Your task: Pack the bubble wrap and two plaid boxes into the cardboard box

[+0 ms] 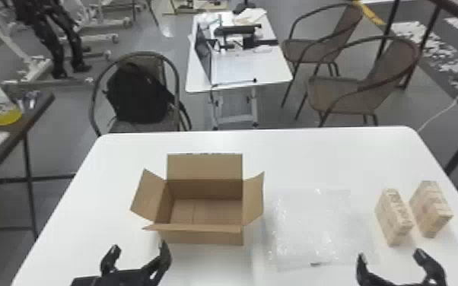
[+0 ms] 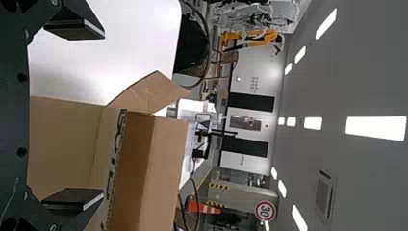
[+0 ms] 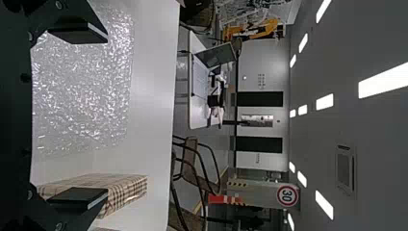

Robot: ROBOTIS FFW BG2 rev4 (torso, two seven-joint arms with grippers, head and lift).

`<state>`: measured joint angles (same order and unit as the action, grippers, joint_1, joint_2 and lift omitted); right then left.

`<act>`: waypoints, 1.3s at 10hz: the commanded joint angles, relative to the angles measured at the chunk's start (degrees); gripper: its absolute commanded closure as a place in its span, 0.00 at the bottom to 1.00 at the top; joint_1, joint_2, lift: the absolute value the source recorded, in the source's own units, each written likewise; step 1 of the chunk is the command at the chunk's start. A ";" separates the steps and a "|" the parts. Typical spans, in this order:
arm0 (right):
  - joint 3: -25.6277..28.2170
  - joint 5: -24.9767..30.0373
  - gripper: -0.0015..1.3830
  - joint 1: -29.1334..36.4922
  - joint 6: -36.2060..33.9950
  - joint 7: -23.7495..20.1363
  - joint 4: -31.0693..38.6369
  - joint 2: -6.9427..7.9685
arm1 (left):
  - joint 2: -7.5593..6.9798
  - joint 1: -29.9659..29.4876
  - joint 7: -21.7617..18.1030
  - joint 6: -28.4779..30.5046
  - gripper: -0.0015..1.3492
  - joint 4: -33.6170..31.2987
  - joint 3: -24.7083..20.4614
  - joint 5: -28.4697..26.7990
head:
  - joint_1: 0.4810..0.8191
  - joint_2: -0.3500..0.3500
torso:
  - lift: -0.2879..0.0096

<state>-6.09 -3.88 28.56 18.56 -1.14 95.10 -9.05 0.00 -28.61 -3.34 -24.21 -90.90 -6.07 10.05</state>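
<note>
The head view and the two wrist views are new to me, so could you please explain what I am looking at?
These show a robot with two black arms, each ending in a gripper with two fingers. The head view looks forward and down from its head: the left gripper is at the left, the right gripper at the right. Each wrist view comes from a camera on that arm's wrist and is turned on its side, so upright things lie sideways.

On the white table, from left to right, are an open, empty cardboard box, a sheet of bubble wrap and two plaid boxes standing side by side. Both grippers are open and hold nothing.
</note>
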 commanded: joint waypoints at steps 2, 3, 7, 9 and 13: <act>-0.06 -0.16 0.12 0.09 -0.01 0.00 -0.09 -0.18 | 0.15 0.57 -0.09 6.20 0.11 -6.92 -2.54 0.68 | 0.63 0.70 | 0.92; -0.06 -0.16 0.12 0.00 -0.01 0.00 -0.09 -0.18 | 0.15 2.07 -0.53 8.75 0.11 -8.59 -3.60 1.38 | 0.63 0.72 | 0.92; -1.82 -1.31 0.12 -1.41 -0.63 0.00 -0.79 -1.59 | 0.15 12.08 -12.57 34.06 0.11 -10.52 -11.33 1.82 | 0.63 0.73 | 0.92; -2.35 -1.48 0.12 -2.02 -1.42 0.00 -0.97 -1.85 | 0.15 16.22 -13.01 40.21 0.11 -8.15 -15.11 0.59 | 0.63 0.77 | 0.92; -2.70 -1.48 0.12 -3.43 -2.82 -1.67 -1.50 -1.85 | 0.15 22.46 -15.64 36.26 0.20 2.92 -14.94 6.65 | 0.63 0.82 | 0.92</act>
<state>-8.74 -5.36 25.35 15.90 -2.71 93.74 -10.90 0.00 -6.77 -18.95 12.68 -89.13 -21.50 15.92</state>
